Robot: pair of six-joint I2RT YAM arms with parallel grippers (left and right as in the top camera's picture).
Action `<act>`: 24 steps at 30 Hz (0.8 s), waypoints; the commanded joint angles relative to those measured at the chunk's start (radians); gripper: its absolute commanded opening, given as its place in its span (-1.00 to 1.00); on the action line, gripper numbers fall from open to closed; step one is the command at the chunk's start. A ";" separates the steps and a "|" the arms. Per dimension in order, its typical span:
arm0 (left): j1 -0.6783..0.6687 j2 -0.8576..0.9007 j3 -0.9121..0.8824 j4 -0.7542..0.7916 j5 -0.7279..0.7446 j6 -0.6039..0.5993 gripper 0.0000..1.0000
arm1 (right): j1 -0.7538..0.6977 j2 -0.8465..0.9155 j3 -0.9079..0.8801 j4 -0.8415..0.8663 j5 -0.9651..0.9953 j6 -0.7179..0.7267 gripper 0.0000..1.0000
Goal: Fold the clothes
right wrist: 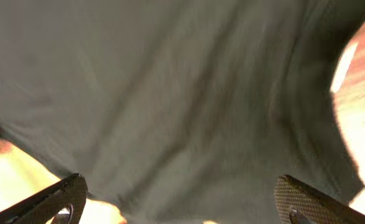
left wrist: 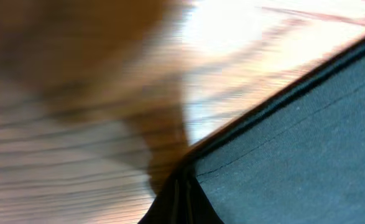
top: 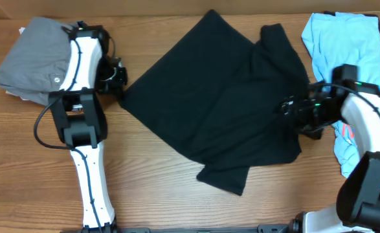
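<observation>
A large black T-shirt [top: 215, 107] lies spread on the wooden table, one sleeve sticking out near the front. My left gripper [top: 115, 79] sits at the shirt's left corner. In the blurred left wrist view that corner of the black T-shirt [left wrist: 294, 143] runs to a pinched point at my left gripper [left wrist: 183, 205], which is shut on it. My right gripper [top: 292, 107] hovers over the shirt's right edge. Its fingers [right wrist: 61, 199] stand wide apart, with the black T-shirt [right wrist: 182, 93] spread ahead of my right gripper [right wrist: 181, 186], which is open. A light blue T-shirt [top: 342, 48] lies crumpled at the far right.
A folded grey garment [top: 28, 61] rests at the back left, partly under the left arm. The right arm crosses the lower part of the light blue T-shirt. Bare wooden table [top: 177, 194] shows along the front.
</observation>
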 commanded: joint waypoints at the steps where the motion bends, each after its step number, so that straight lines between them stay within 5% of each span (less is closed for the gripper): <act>1: 0.017 0.005 -0.027 0.008 -0.056 -0.017 -0.91 | 0.093 -0.013 -0.020 -0.025 0.132 0.113 1.00; 10: 0.030 0.005 -0.027 0.024 -0.084 -0.017 -0.92 | 0.206 -0.013 -0.187 -0.002 0.298 0.312 0.99; 16: 0.037 0.005 -0.027 0.037 -0.084 -0.017 -0.91 | 0.200 -0.013 -0.318 0.089 0.349 0.362 0.76; 21: 0.035 0.005 -0.027 0.048 -0.080 -0.018 -0.91 | 0.177 -0.013 -0.377 0.201 0.360 0.374 0.29; 22: 0.035 0.005 -0.027 0.051 -0.080 -0.018 -0.92 | 0.172 -0.013 -0.381 0.208 0.362 0.378 0.10; 24: 0.036 0.005 -0.027 0.055 -0.080 -0.018 -0.92 | 0.147 -0.013 -0.385 0.217 0.372 0.385 -0.73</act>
